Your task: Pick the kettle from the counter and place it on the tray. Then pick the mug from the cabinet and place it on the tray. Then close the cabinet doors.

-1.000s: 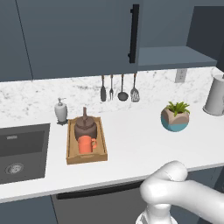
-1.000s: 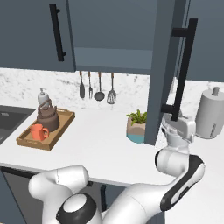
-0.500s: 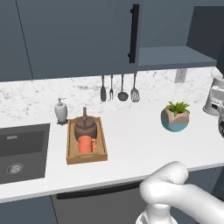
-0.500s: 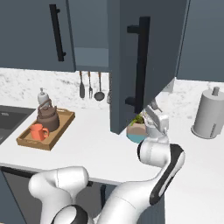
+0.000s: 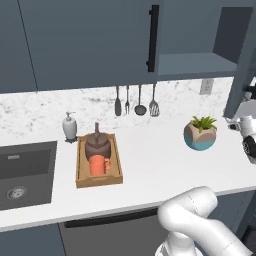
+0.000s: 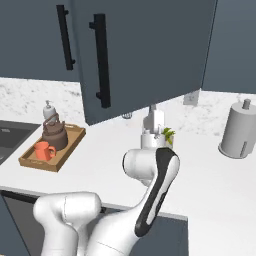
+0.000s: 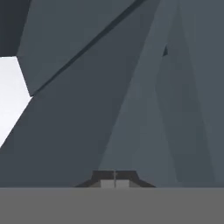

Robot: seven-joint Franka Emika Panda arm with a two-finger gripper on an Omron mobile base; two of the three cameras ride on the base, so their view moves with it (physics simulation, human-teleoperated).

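Note:
The dark-brown kettle (image 5: 96, 144) and the orange mug (image 5: 99, 165) both stand in the wooden tray (image 5: 80, 167) on the white counter (image 5: 155, 165); they also show as kettle (image 6: 53, 135), mug (image 6: 44, 150) and tray (image 6: 70, 144). The cabinet (image 5: 197, 62) stands partly open, its shelf bare. Its left door (image 5: 90, 40) is closed. The right door (image 6: 150, 50) hangs half swung, its bar handle (image 6: 101, 60) facing the camera. My gripper (image 6: 153, 112) points up just under that door's lower edge, shut and holding nothing. In the hand view the fingertips (image 7: 114, 178) meet close to the slate-blue panel (image 7: 87, 131).
A potted plant (image 5: 201, 134) stands on the counter right beside my hand. A grey paper-towel holder (image 6: 239, 131) is at the far right. A soap dispenser (image 5: 70, 127) and a sink (image 5: 25, 172) lie left of the tray. Utensils (image 5: 135, 102) hang on the backsplash.
The right cabinet door has swung further toward closed, and my shut hand has moved left with it, from near the paper-towel holder to beside the plant.

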